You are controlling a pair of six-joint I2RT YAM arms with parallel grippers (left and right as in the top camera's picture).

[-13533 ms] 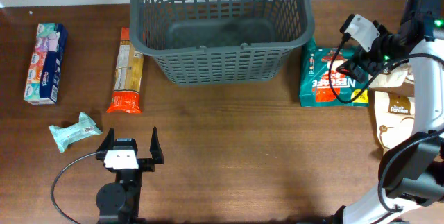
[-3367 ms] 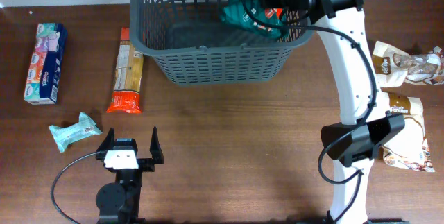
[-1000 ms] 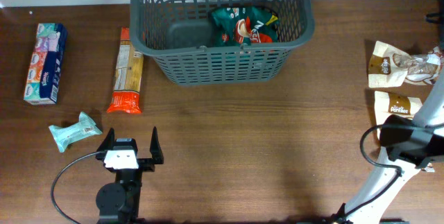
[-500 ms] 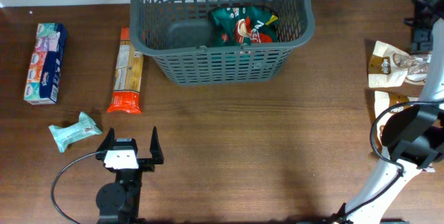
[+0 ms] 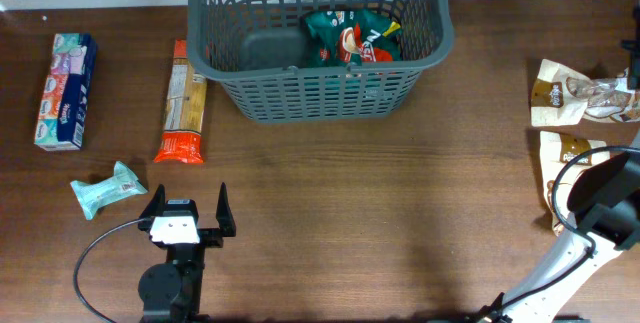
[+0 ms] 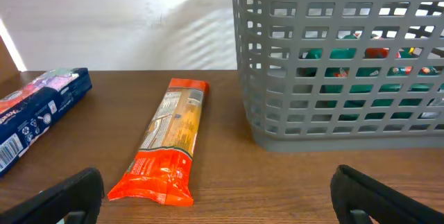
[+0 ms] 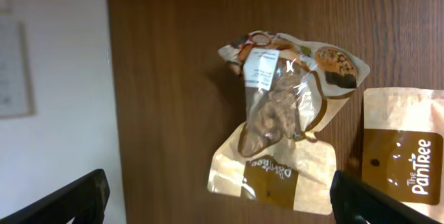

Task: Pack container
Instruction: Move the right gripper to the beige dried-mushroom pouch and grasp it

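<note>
At the far left of the bench [image 5: 400, 213] lie a tissue pack [image 5: 65, 91] and, nearer, a small wipes packet [image 5: 108, 187]; just right of them is a long pasta packet [image 5: 183, 102]. The left gripper [image 5: 188, 198] sits at the near edge with fingers wide and empty. The container [image 5: 310, 93], a dark grey basket with lattice-slotted walls, a solid base and a thick rim, stands at the far centre and holds one green snack packet [image 5: 352, 39] on its right side. At the right, the right gripper [image 7: 216, 181] hangs over a clear-windowed PanTree pouch lying beside another, its fingers wide and empty. The step in hand appears to be fetching the next item, which calls for lowering onto that pouch and closing.
</note>
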